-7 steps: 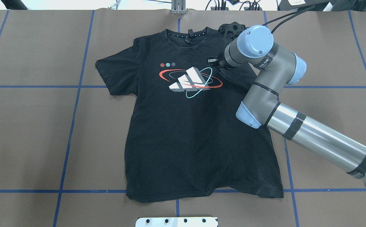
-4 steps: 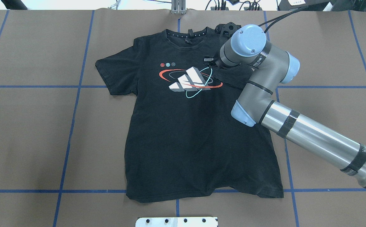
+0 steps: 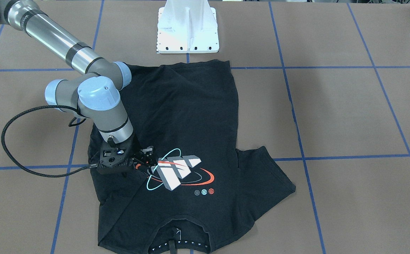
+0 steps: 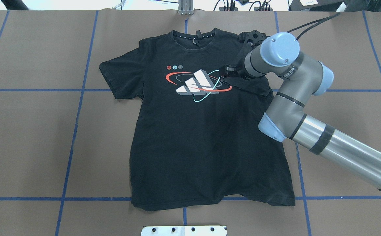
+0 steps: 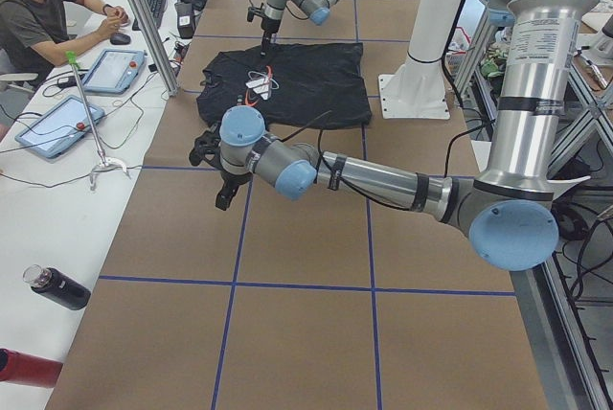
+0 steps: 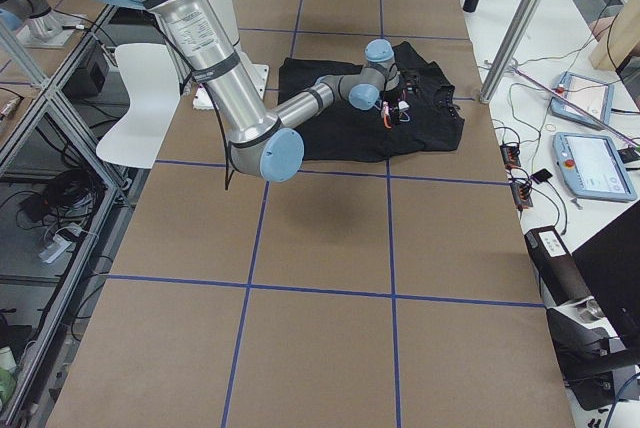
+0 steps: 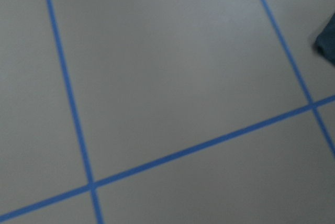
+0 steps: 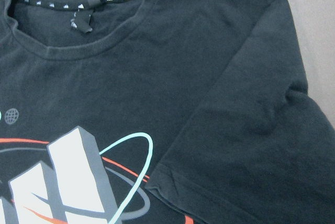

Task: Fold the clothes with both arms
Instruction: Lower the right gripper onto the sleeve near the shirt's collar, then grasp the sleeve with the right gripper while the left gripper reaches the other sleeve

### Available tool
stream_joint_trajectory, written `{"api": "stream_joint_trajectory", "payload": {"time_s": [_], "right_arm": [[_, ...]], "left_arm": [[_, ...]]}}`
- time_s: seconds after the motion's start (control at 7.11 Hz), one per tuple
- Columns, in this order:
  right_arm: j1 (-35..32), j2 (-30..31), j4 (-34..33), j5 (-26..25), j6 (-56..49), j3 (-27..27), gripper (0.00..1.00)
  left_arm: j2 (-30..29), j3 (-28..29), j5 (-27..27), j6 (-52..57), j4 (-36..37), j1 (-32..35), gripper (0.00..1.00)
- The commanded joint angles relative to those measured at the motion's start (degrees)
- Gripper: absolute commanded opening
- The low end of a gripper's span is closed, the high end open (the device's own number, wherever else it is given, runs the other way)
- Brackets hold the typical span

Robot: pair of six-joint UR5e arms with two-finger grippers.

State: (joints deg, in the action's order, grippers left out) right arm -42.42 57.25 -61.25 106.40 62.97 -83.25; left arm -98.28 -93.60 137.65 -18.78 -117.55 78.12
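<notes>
The black T-shirt [image 4: 203, 141] lies flat, print up, collar at the far edge of the table. Its sleeve [image 4: 252, 83] on my right side is folded inward over the chest, the hem lying beside the cyan oval [image 8: 131, 145]. My right gripper [image 4: 225, 70] hovers just above the print's right end; it looks open and holds nothing [image 3: 148, 157]. Its fingers do not show in the right wrist view. My left gripper [image 5: 223, 197] hangs over bare table beside the shirt, and I cannot tell whether it is open or shut. The left wrist view shows brown paper, blue tape and a corner of the shirt.
The white pedestal base [image 3: 187, 31] stands at the near table edge. A black cable loop [image 3: 14, 141] trails from the right wrist over the table. A person [image 5: 43, 17] sits at a side desk with tablets [image 5: 57, 127]; a bottle [image 5: 57, 287] lies there.
The right arm swung a little left over the shirt, then drew back right and slightly toward me. The shirt and its folded sleeve stay as they were.
</notes>
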Motion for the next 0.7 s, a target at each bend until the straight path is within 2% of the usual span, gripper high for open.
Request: {"api": "stream_joint_trajectory", "payload": {"time_s": [0.0, 0.28, 0.56], "right_arm": [[-0.64, 8.1, -0.28, 4.41, -0.04, -9.25, 1.0], [-0.82, 13.31, -0.28, 5.39, -0.04, -14.9, 1.0], [-0.91, 15.6, -0.19, 5.48, -0.13, -16.5, 1.0]], "left_arm": [[-7.17, 8.4, -0.45, -11.78, -10.2, -9.44, 0.99], [-12.79, 15.95, -0.62, -11.98, -13.48, -13.76, 0.93], [-16.76, 20.28, -0.89, -12.07, -14.28, -16.06, 0.88]]}}
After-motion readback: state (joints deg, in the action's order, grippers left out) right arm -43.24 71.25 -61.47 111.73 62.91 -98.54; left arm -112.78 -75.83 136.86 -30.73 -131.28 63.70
